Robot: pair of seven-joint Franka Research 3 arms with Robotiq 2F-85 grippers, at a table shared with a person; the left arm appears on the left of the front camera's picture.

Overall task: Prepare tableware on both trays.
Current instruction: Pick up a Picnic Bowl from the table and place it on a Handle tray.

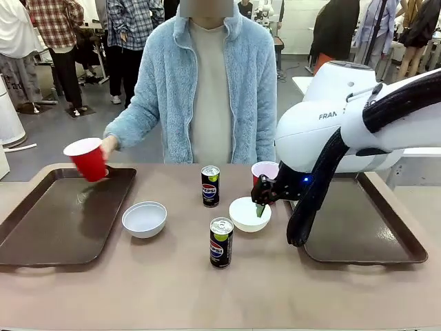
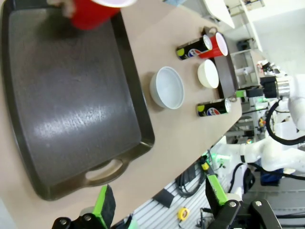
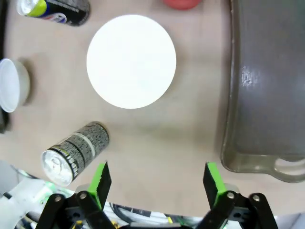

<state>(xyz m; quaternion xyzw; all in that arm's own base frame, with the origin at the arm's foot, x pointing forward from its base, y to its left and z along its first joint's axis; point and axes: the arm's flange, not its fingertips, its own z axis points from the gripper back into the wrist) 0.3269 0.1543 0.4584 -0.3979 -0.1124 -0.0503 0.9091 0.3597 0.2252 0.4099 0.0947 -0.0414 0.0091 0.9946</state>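
Not much is done yet, as far as I can judge. Both trays lie bare: the left tray (image 1: 41,234) along the left edge of the front view, the right tray (image 1: 372,227) at the right, partly behind the right arm.

A person across the surface (image 1: 172,296) holds one cup (image 1: 87,158) tilted in a hand (image 1: 109,145) over the left tray's far corner, at the upper left. I cannot tell whether it touches the tray. That looks like the first piece going in.

Everything else sits on the surface between the trays. The left bowl (image 1: 144,219) is just beside the left tray's inner rim. The right bowl (image 1: 249,215) lies centre-right, with the second cup (image 1: 264,169) just behind it. The far can (image 1: 210,185) stands in the middle and the near can (image 1: 220,242) lower down, both upright.

The right pincer (image 3: 156,171) hovers above the right bowl, released and grasping nothing, so that bowl seems next for the right tray. The left pincer (image 2: 159,191) hangs off the near end of the left tray, also released and empty.

Left to do, I reckon: two bowls, two cans and the second cup, shared between the trays.
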